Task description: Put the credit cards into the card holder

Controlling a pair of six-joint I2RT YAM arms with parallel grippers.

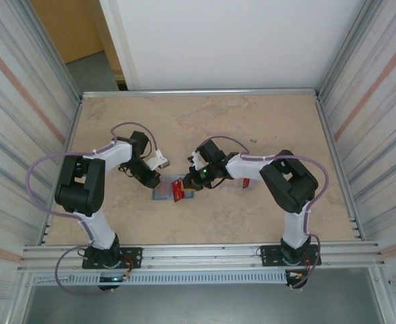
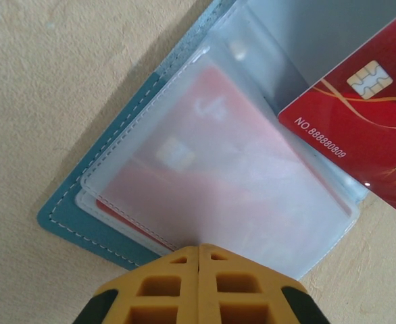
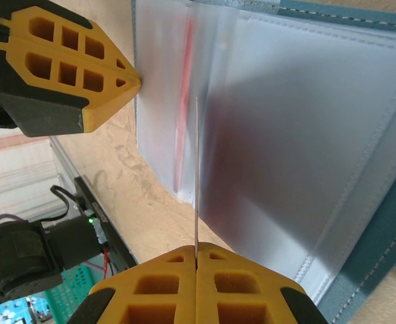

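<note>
The card holder (image 1: 160, 196) lies open on the table, a teal cover (image 2: 83, 202) with frosted plastic sleeves (image 2: 252, 202). One red credit card (image 2: 205, 115) shows dimly inside a sleeve. My left gripper (image 2: 199, 247) is shut, its yellow tip resting on the sleeve's near edge; from the right wrist it appears as yellow fingers (image 3: 83, 67) touching the sleeve. My right gripper (image 3: 196, 251) is shut on another red credit card (image 2: 360, 128), seen edge-on as a thin line (image 3: 196, 175) over the sleeves (image 3: 292, 135). From above, that card (image 1: 178, 190) stands between both grippers.
The beige table (image 1: 205, 128) has free room at the back and on both sides. Metal rails (image 1: 198, 253) edge the front, and corrugated walls (image 1: 380, 121) close in left and right. The left arm's base (image 3: 22, 256) stands beyond the table edge.
</note>
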